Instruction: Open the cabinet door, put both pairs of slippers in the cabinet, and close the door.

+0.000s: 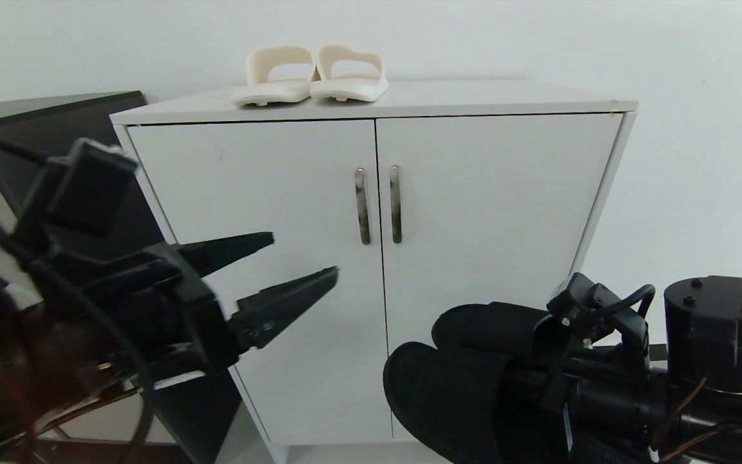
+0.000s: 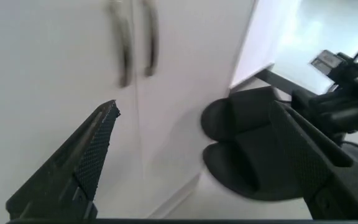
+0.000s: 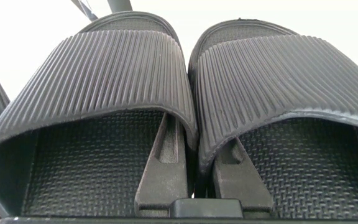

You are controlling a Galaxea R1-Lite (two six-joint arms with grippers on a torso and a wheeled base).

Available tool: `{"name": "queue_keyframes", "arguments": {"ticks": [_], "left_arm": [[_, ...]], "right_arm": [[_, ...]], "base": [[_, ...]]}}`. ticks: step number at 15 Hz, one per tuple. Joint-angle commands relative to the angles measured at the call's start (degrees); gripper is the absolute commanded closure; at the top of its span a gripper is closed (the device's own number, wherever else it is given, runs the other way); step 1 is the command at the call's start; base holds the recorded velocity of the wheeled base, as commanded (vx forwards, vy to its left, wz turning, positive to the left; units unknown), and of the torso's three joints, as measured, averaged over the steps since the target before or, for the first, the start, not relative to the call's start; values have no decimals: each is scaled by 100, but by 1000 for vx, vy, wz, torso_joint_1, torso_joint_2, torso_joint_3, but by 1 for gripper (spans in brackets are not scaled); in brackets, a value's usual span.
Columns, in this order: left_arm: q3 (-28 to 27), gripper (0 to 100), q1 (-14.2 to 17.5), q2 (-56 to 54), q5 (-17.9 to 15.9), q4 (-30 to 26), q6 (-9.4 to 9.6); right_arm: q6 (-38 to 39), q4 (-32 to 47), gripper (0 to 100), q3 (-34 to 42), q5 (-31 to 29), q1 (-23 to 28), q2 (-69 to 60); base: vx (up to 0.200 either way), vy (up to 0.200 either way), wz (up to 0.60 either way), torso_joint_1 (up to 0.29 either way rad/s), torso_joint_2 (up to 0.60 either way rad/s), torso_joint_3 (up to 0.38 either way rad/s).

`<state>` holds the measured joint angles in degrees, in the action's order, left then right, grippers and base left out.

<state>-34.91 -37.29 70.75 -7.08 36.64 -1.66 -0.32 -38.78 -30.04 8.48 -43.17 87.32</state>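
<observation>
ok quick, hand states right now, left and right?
Left hand: open, holding nothing.
Right hand: closed on the pair of black slippers, one finger inside each.

Plain white wall (image 1: 699, 51) behind; black furniture (image 1: 55, 106) at left.

You had the white cabinet (image 1: 474, 96) standing at twelve o'clock with both doors shut, their two metal handles (image 1: 362, 206) upright side by side at the middle seam. On its top, toward eleven o'clock, the cream pair of slippers (image 1: 312, 77) sat side by side, touching. The black pair of slippers (image 1: 461, 367), ribbed across the straps, was pressed together at five o'clock, low before the right door (image 1: 493, 212). The right gripper (image 3: 197, 174) pinched the pair, one finger inside each slipper.
</observation>
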Motion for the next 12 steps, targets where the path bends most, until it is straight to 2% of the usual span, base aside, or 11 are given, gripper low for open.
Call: {"name": "queue_keyframes", "arguments": {"ticks": [1, 2, 3, 6, 8, 10, 12], "left_arm": [[-719, 0, -446, 923, -135, -70, -80], [-824, 0, -516, 940, -206, -149, -107], [-1193, 0, -595, 975, -469, -456, -221], [-1501, 0, -595, 1046, -1304, -738, -739], [-1545, 0, -586, 1204, -1638, -729, -783], [-1694, 0, -569, 1318, -1770, -738, -810], [-1914, 0, -569, 1371, -2201, -755, -1434]], "right_arm": [[-3, -7, 100, -64, 4, 1, 83], [-3, -7, 100, -64, 13, -16, 83], [23, -7, 100, -46, 39, 1, 92], [14, -7, 100, -11, 39, 1, 75], [5, -7, 100, 7, 39, 1, 57], [5, -7, 100, 15, 48, 1, 57], [5, -7, 100, 33, 66, 1, 92]], "base": [[0, 0, 0, 0, 0, 0], [0, 0, 0, 0, 0, 0], [0, 0, 0, 0, 0, 0], [0, 0, 0, 0, 0, 0], [0, 0, 0, 0, 0, 0], [0, 0, 0, 0, 0, 0], [0, 0, 0, 0, 0, 0]]}}
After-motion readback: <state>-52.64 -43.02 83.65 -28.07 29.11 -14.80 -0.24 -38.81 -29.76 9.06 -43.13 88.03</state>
